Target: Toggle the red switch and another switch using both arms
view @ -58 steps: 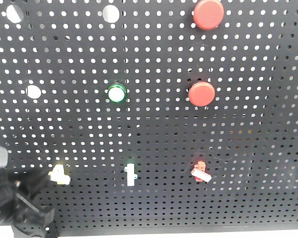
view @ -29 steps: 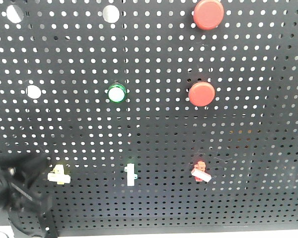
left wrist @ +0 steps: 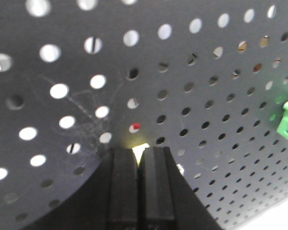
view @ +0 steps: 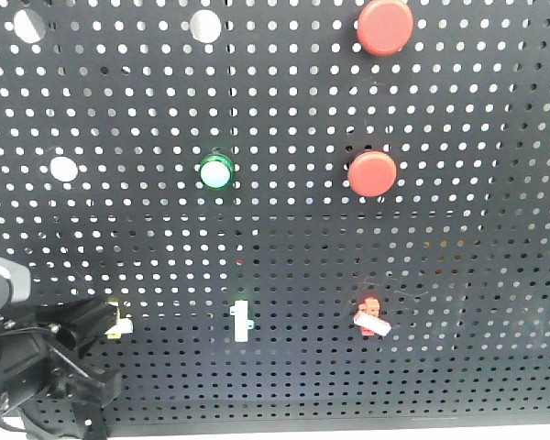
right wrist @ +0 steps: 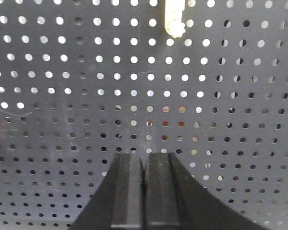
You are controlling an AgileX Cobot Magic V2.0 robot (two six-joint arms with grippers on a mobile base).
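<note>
Gripping end, left: the black left gripper has its two fingers pressed together with nothing between them. The tips sit right at the tiny pale yellow toggle switch, low on the left of the board. Whether they are touching it cannot be told.
Gripping end, right: the black right gripper is likewise clenched and empty. It points at a bare part of the black perforated metal panel and is absent from the front view.
Red target: the tiny red toggle switch with a white lever tip sits low on the right, with no finger near it.
Progress: judged early to midway. The left arm is at its toggle, but whether it has flipped cannot be told. The red switch appears untouched, and the right arm's approach is not yet made.
Neighbours: a slim upright white toggle stands between the two targets, well apart from both. The nearer big round red push-button is well above the red switch.
Edges: the panel's lower edge runs just below the switch row. The left arm fills the lower-left corner.
Open room: bare panel to the right of and below the red switch suggests a free approach from below.
</note>
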